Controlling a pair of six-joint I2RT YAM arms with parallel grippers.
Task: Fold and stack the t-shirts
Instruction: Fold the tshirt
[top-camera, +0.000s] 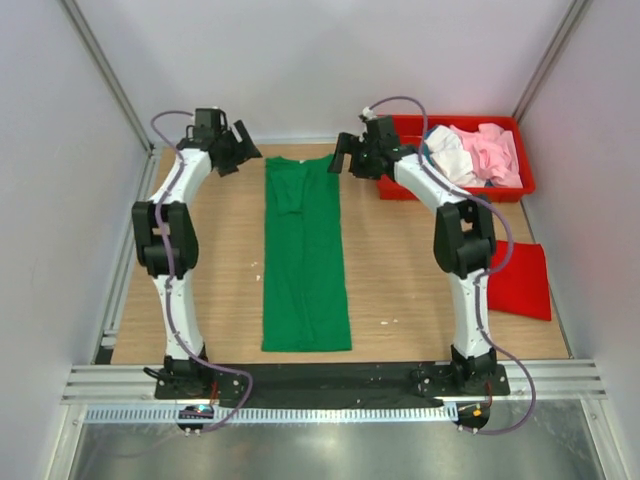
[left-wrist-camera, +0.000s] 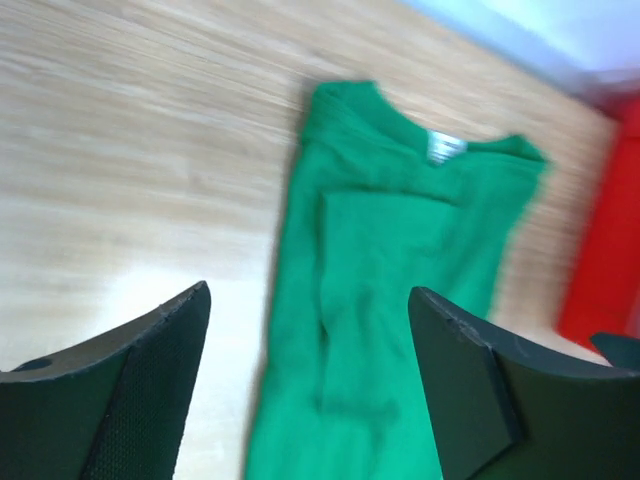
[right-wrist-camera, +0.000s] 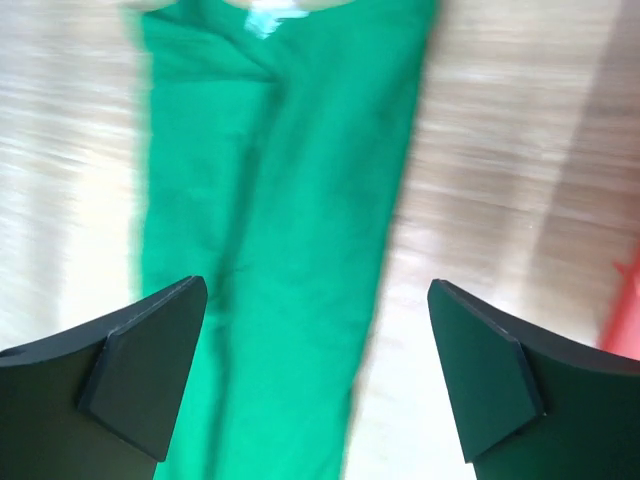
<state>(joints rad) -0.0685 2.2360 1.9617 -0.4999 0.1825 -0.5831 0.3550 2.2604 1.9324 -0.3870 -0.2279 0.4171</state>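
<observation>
Though wrist views blur, the green t-shirt (left-wrist-camera: 380, 300) runs off-frame — hem cropped.

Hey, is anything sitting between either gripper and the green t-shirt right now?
Nothing visible. The left gripper and right gripper hang open on either side of the green t-shirt at its collar end, with only bare table between.

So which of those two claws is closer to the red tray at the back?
Right. The right gripper hangs just off the left end of the red tray, by the green shirt collar. The left gripper is across the shirt, on the side away from the tray.
</observation>
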